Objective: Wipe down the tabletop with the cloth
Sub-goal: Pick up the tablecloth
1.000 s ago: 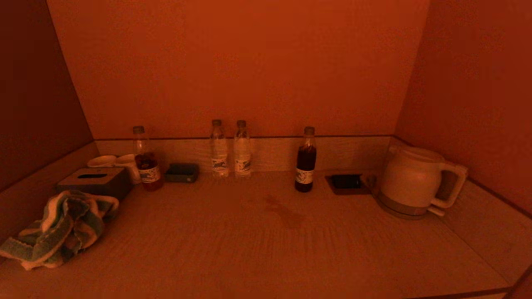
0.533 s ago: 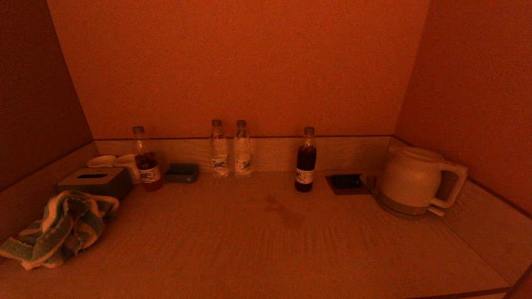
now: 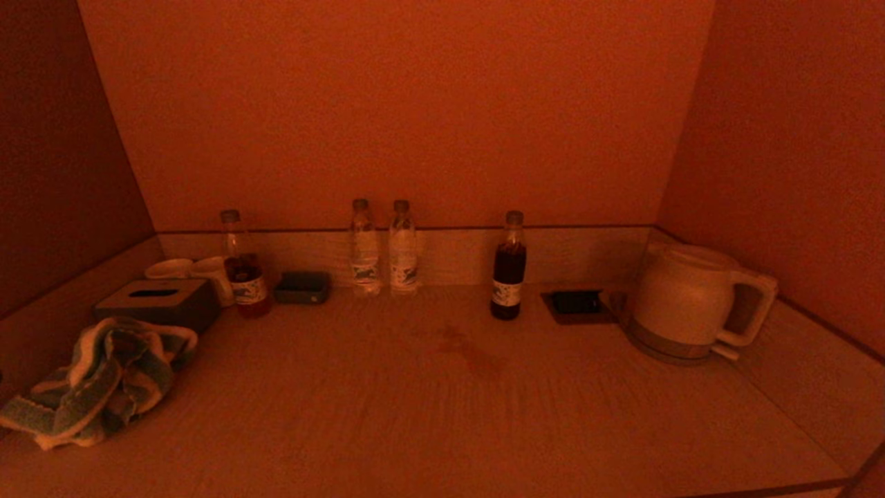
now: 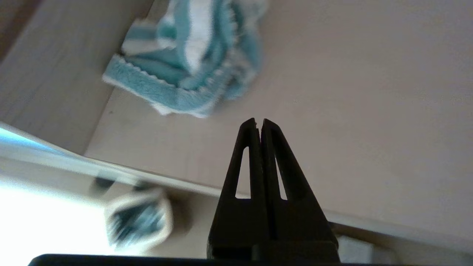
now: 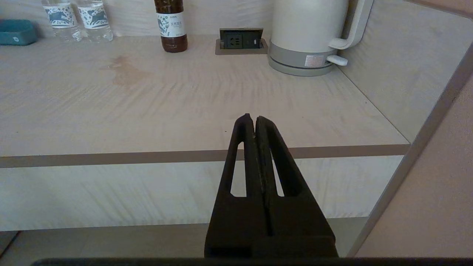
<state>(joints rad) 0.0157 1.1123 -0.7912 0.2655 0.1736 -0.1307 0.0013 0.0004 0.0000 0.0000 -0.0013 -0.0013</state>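
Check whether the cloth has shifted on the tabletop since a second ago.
No. In the head view the cloth lies bunched just in front of the tissue box, as before.

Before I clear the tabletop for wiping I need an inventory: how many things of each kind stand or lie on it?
Bottles: 4 (two clear, two with dark drink)
Cups: 2
Kettle: 1
Tissue box: 1
Small dark case: 1
Cloth: 1
Total: 10
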